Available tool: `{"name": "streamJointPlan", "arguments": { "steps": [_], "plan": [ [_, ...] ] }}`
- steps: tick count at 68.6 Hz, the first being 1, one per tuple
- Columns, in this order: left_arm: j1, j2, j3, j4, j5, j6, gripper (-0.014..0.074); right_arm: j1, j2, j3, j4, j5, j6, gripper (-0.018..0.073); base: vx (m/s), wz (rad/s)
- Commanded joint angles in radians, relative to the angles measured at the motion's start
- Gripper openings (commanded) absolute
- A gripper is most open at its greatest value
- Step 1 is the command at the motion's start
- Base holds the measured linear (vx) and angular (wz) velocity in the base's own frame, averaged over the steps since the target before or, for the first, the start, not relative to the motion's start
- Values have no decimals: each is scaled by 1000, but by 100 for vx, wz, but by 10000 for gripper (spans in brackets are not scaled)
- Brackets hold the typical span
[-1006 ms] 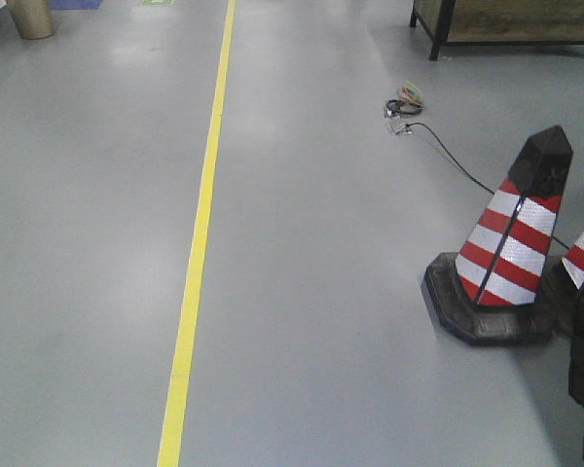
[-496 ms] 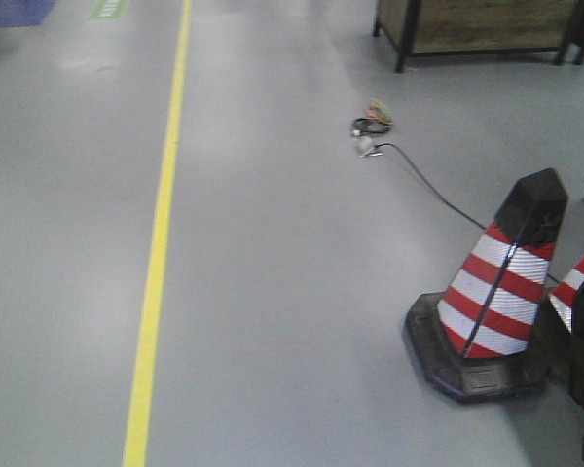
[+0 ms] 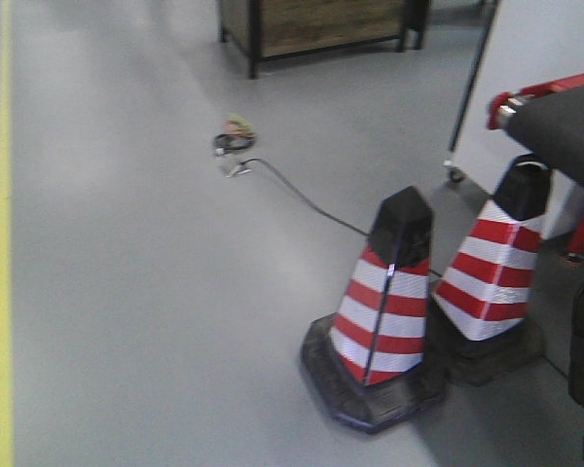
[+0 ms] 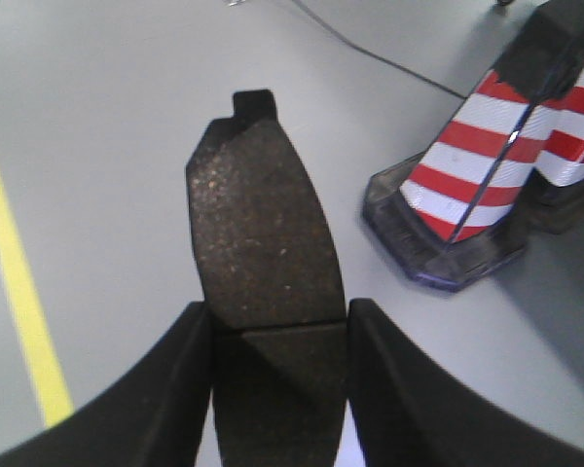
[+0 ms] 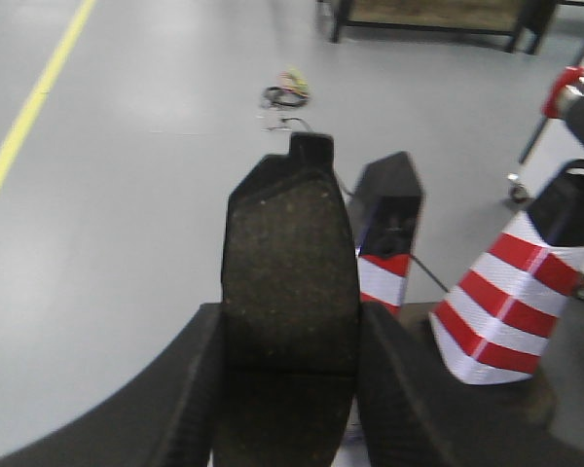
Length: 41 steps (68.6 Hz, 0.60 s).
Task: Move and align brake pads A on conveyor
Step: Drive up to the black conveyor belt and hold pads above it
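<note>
My left gripper (image 4: 277, 313) has its two fingers pinched against the long edges of a brake pad (image 4: 258, 214), which I hold in the air above the grey floor (image 4: 107, 107). The pad's long axis runs straight out from my fingers, near to far. Its small square tab is at the far end and leans slightly left, and the rough speckled face is turned up to the wrist camera. A thin groove crosses the pad level with my fingertips. My right gripper (image 5: 290, 316) squeezes a second brake pad (image 5: 290, 253) the same way, fingers closed on both long edges, long axis running near to far and the tab pointing far. Neither pad is on the conveyor (image 3: 565, 122), whose dark belt and red edge show at the far right of the front view, well apart from both pads. Two red-and-white striped cones stand on the floor just beside that belt, the near cone (image 3: 384, 292) touching bases with the far cone (image 3: 496, 263). A black cable (image 3: 302, 199) trails from behind them toward the far left. A yellow line (image 3: 0, 243) runs along the left edge, and a wooden crate (image 3: 316, 19) sits at the far side.
</note>
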State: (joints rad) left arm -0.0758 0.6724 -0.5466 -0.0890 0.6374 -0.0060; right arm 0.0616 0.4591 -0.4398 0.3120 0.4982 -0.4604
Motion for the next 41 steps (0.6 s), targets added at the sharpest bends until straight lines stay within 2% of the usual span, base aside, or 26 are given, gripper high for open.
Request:
{"name": "streamJointPlan", "arguments": {
  "steps": [1,41],
  "plan": [
    [-5,-1,-30,-11,-75,-4,60,-3,3,-34,16,-82,-5,-3,40,-63],
    [-5,-1,-30,-11,-75,-4,60,-3,3,-34,16,-82,-5,-3,39,-63]
  ]
}}
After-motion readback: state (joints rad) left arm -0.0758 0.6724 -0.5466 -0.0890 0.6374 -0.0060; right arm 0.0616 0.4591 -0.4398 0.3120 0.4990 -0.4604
